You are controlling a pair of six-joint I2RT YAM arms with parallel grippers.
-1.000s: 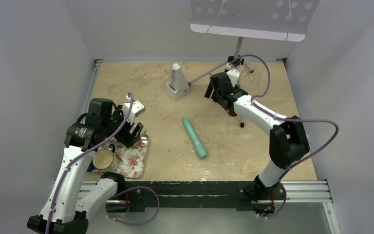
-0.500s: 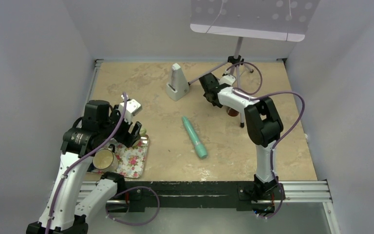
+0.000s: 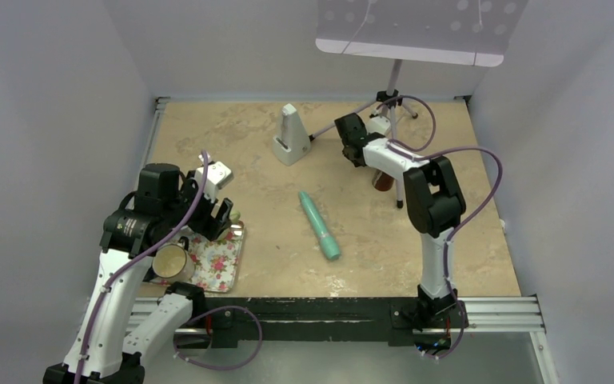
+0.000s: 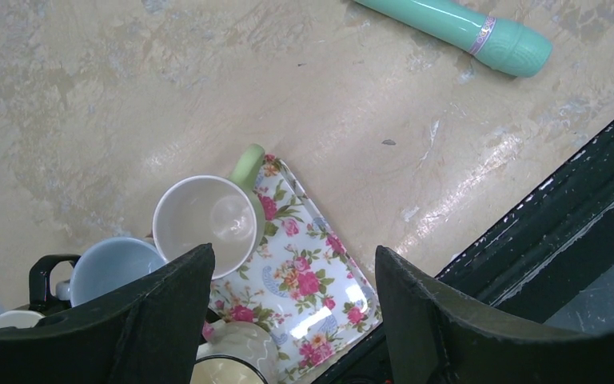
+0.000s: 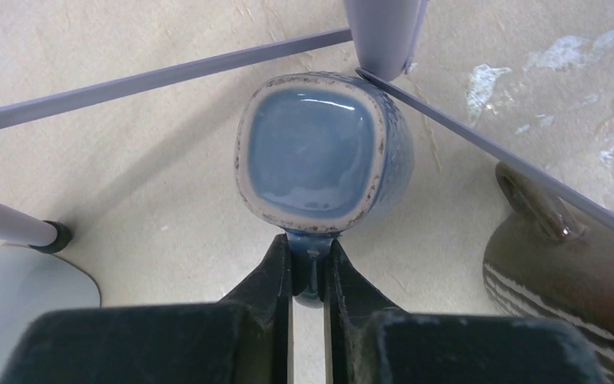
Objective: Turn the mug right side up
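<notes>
In the right wrist view a blue mug (image 5: pixel 320 152) with a brown-speckled edge stands between the legs of a music stand, its flat glazed square face toward the camera. My right gripper (image 5: pixel 309 256) is shut on the mug's handle (image 5: pixel 310 276), one finger on each side. In the top view this gripper (image 3: pixel 356 136) sits at the back of the table near the stand's foot, and the blue mug is hidden under it. My left gripper (image 4: pixel 294 252) hangs open with nothing between its fingers, over a floral tray (image 4: pixel 320 280) at the front left (image 3: pixel 222 218).
Stand legs (image 5: pixel 152 80) cross close around the blue mug. A brown striped mug (image 5: pixel 560 264) lies to its right. The tray holds a white-and-green mug (image 4: pixel 205 218), a pale blue mug (image 4: pixel 112 268) and a cream one (image 4: pixel 224 360). A teal tube (image 3: pixel 320 226) and white metronome (image 3: pixel 291 136) sit mid-table.
My right gripper's jaws have shut on the blue mug's handle, and the right arm has folded in toward the stand. The left arm shifted slightly, then stayed still and open.
</notes>
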